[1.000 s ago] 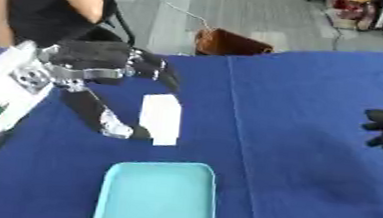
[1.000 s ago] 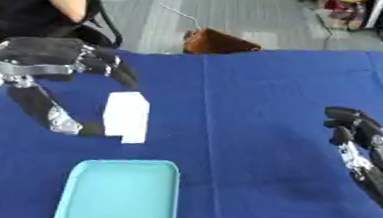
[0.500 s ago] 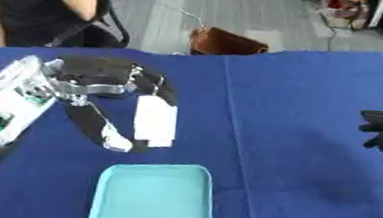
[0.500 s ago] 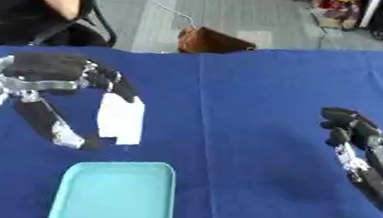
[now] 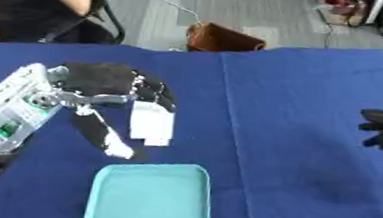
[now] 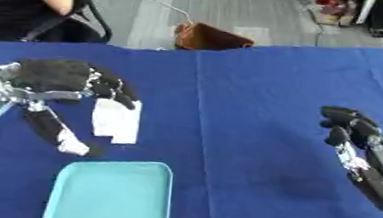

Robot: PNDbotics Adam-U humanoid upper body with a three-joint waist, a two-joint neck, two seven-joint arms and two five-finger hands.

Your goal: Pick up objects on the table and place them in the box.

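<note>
Left hand [image 5: 101,80]: fingers [image 5: 157,93] curled down over the far edge of a white box-shaped object [image 5: 151,123], thumb [image 5: 101,132] stretched along the object's left side with its pale tip near the near-left corner; the object sits between fingers and thumb, not yet grasped, and rests on the blue table [image 5: 297,141]. Palm faces down, forearm entering from the left edge. Object: flat, rectangular, plain white, long side running near to far. Light teal box [image 5: 147,202]: open tray, just nearer than the object, at the near edge. Right hand [image 6: 355,134]: at the right side, well apart, fingers bent inward, holding nothing.
</note>
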